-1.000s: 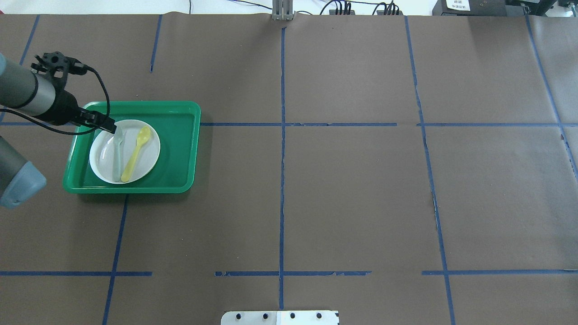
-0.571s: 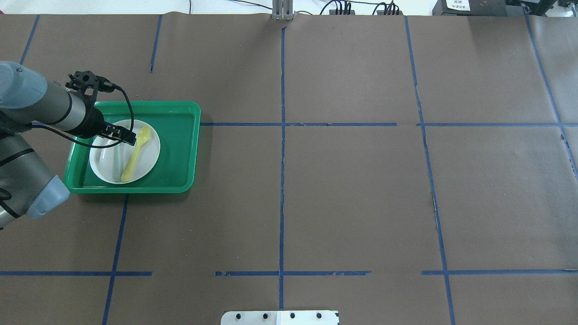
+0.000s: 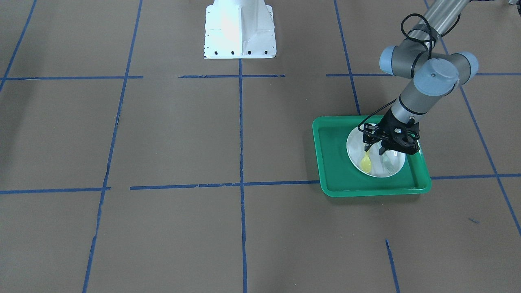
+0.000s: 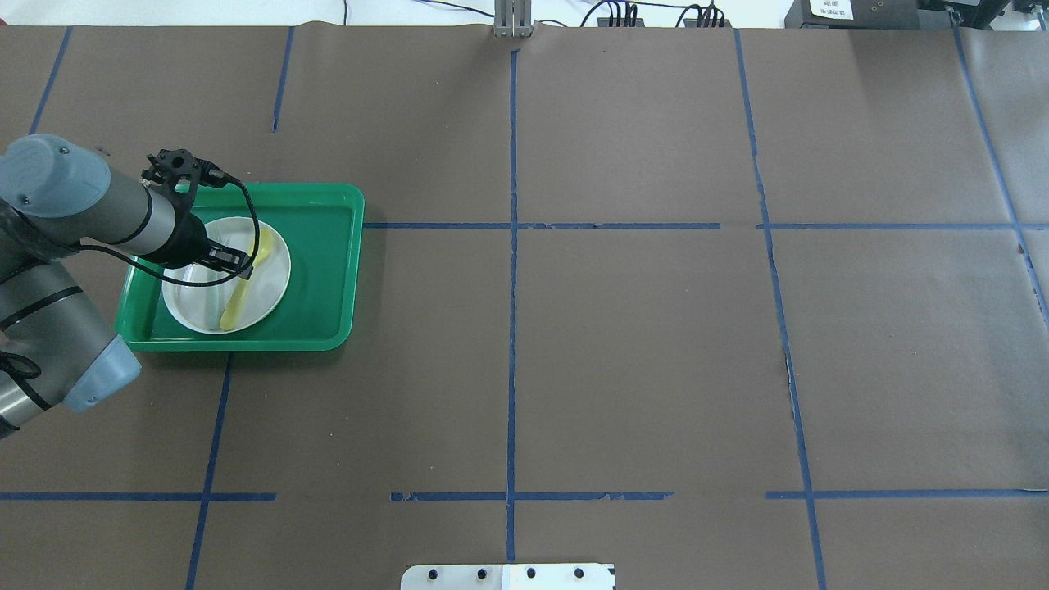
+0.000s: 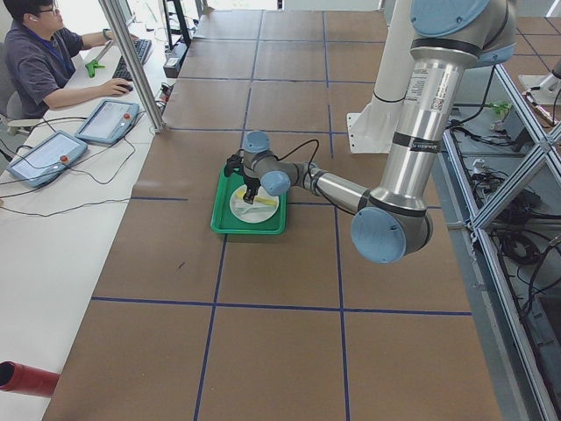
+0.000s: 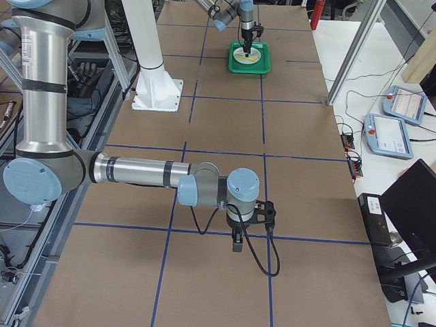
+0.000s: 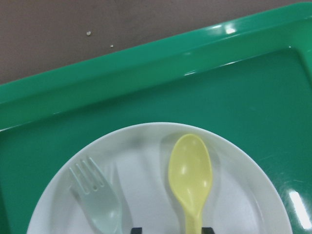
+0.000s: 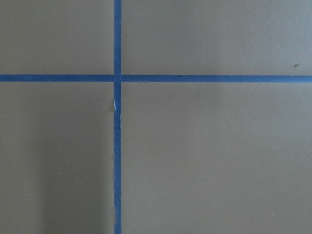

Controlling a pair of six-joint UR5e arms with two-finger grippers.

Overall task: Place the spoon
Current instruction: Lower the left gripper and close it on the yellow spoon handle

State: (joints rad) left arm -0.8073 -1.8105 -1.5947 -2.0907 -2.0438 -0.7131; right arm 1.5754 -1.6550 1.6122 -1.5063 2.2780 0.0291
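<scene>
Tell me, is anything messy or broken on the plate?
Nothing stands out. The spoon and the fork lie side by side on the white plate, inside the green tray. Nothing looks spilled or cracked; only two tiny specks sit on the table beyond the tray.

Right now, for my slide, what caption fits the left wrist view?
Yellow spoon beside grey-green fork on white plate in green tray.

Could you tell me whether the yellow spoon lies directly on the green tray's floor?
No, the small yellow plastic spoon lies on the round white plate, beside the pale grey-green plastic fork.
</scene>
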